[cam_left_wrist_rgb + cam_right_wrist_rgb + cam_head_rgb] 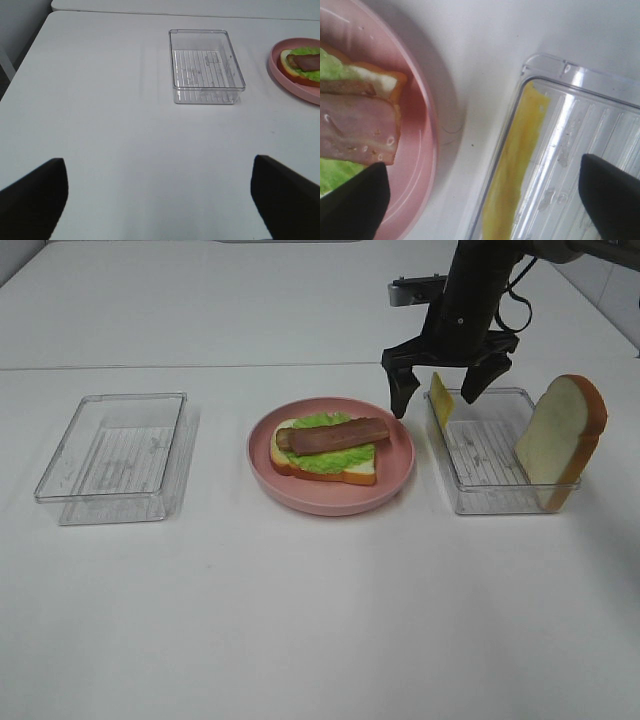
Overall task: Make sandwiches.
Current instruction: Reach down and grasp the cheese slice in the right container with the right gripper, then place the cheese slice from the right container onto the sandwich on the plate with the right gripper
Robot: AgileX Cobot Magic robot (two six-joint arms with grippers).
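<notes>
A: Going left to right, we start with the empty clear tray (112, 455) at far left. Our left gripper (160, 200) hangs back from it over bare table, fingers spread wide, gripping nothing.

B: Then the pink plate (398, 462) in the middle holds our half-built sandwich: one bread slice (325, 466), lettuce (330, 455) and a bacon strip (333, 435) lying lengthwise across it.

A: Right of the plate sits the second tray (500, 502). The cheese slice (441, 400) stands on edge against that tray's wall nearest the plate, and the other bread slice (562, 438) leans at the tray's far right end.

B: Our right gripper (447, 383) hovers above the cheese, fingers spread, empty. In the wrist view the cheese (517, 160) lies between the two fingertips, closer to neither by much.

A: Its long edge runs along the tray wall, so we judge the fingers straddle it across its thin face.

B: We judge cheese comes next, and our right arm is plainly the nearer one.
</notes>
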